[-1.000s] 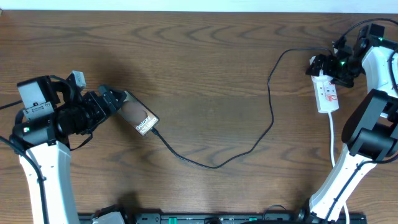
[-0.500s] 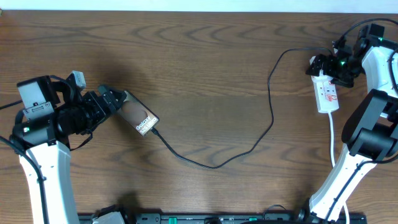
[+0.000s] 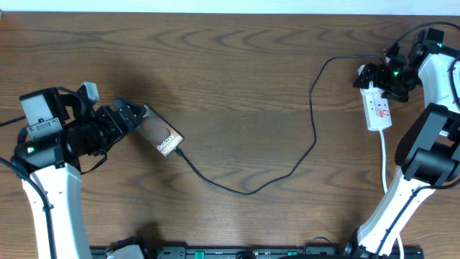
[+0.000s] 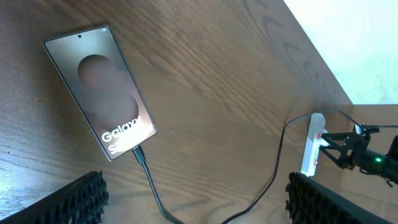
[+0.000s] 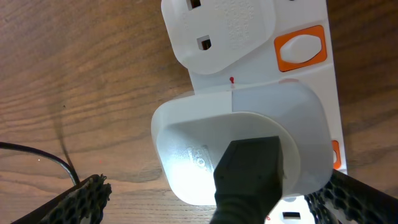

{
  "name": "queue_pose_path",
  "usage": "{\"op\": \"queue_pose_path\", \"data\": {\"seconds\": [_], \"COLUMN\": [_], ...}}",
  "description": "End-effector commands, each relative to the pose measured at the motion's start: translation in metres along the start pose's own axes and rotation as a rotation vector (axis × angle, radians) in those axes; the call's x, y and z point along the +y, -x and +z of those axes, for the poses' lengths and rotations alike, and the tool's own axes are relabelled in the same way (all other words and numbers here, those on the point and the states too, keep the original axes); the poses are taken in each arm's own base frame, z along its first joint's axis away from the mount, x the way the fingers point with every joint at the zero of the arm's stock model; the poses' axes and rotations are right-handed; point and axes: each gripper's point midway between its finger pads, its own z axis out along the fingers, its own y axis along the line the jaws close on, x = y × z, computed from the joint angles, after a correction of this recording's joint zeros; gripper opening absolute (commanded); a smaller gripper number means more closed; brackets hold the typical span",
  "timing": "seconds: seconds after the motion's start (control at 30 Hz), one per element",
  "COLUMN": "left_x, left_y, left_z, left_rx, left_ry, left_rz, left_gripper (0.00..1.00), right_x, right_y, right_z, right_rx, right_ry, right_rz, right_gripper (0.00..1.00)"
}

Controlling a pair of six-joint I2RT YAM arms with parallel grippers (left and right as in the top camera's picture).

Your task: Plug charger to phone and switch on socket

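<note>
The phone (image 3: 159, 134) lies flat on the wooden table, screen up with white "Galaxy" lettering; it also shows in the left wrist view (image 4: 99, 87). The charger, a thin black cable (image 3: 248, 191), is plugged into the phone's lower end (image 4: 138, 153) and loops right and up to the socket (image 3: 378, 106), a white power strip. My left gripper (image 3: 128, 115) is open and empty high above the table, left of the phone's far end. My right gripper (image 3: 379, 76) is open over the strip's top end, its fingers on either side of a white adapter (image 5: 242, 137). An orange switch (image 5: 301, 50) shows beside it.
An empty outlet sits in the strip next to the adapter. The strip's white cord (image 3: 384, 162) runs down toward the right arm's base. The table's far edge (image 3: 215, 11) meets a white wall.
</note>
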Motion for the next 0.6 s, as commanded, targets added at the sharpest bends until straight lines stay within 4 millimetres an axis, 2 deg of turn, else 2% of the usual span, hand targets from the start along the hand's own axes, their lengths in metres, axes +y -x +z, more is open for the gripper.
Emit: {"op": "queue_pose_path", "data": {"seconds": [0.0,0.37,0.57], "left_x": [0.0039,0.0041,0.0042], "left_y": [-0.0006,-0.0013,-0.0014], "left_z": [0.0,0.0,0.0], "left_rx": [-0.002,0.001,0.002], "left_ry": [0.015,0.015,0.015], "left_rz": [0.003,0.001,0.001], "left_gripper": [0.91,0.91,0.91], "right_x": [0.026,0.0282,0.0316], "right_y": [-0.0043,-0.0042,-0.0083], "right_z": [0.0123,0.0143,0.022], "right_rx": [0.023,0.019,0.025], "right_ry": [0.074,0.092,0.112], "right_rz": [-0.02,-0.021,-0.02], "right_gripper": [0.98,0.98,0.98]}}
